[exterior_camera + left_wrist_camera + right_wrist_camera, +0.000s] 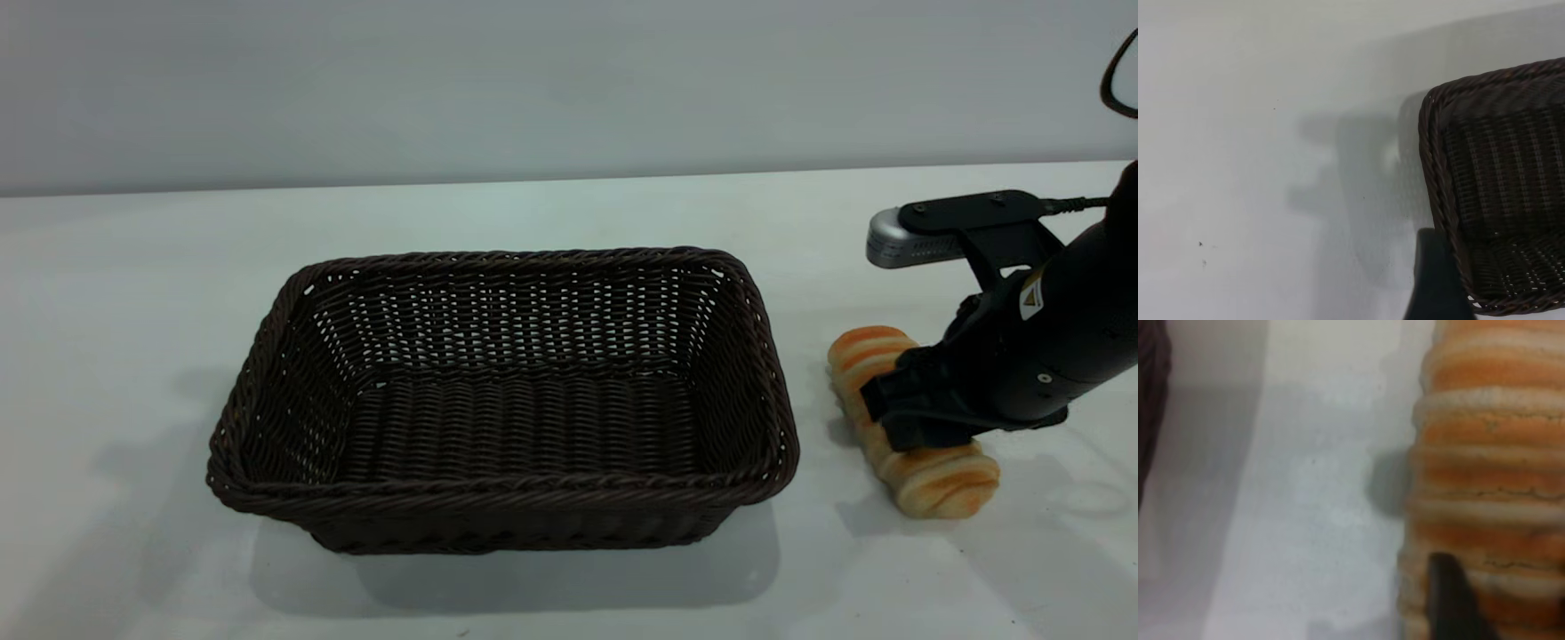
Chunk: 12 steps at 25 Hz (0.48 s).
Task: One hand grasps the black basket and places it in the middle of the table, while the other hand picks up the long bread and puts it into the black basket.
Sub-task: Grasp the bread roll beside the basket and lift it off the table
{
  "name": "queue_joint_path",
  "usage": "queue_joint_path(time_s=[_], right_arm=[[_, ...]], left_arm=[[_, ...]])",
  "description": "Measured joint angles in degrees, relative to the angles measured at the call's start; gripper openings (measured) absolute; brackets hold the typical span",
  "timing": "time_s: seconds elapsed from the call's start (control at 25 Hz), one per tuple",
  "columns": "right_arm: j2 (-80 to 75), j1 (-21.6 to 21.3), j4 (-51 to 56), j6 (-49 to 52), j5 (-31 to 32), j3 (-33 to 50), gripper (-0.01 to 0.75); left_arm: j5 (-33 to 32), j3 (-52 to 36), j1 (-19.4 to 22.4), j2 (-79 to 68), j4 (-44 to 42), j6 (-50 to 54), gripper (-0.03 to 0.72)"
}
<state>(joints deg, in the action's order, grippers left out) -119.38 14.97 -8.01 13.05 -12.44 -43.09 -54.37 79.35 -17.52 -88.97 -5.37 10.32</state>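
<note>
Exterior view: black basket (502, 400) stands mid-table (133, 267), nothing in it. Long bread (933, 476) lies on the table just beside the basket's right wall. Right gripper (916, 411) is lowered across the loaf's middle; whether its fingers are clamped cannot be told. Left gripper (1435, 280) sits by the basket's outer wall, grip state unreadable. Risks: soft loaf crushed or tipping endwise on lift; loaf catching the flared rim.
</note>
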Motion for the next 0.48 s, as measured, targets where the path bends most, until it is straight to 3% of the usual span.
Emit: queue_joint_path(time_s=[0.08,0.16,0.48], right_arm=[[-0.1,-0.2,0.0,-0.2,0.1,0.0,0.138],[-0.1,-0.9,0.0,-0.3,0.6,-0.1,0.064],[6.7,-5.1,-0.2,-1.4,8.1,-0.4,0.036]], left_arm=[[0.0,0.0,0.0,0.0,0.0,0.0,0.544],[0.0,0.0,0.0,0.0,0.0,0.0,0.544],[0.3,0.0,0.0,0.0,0.0,-0.1,0.544]])
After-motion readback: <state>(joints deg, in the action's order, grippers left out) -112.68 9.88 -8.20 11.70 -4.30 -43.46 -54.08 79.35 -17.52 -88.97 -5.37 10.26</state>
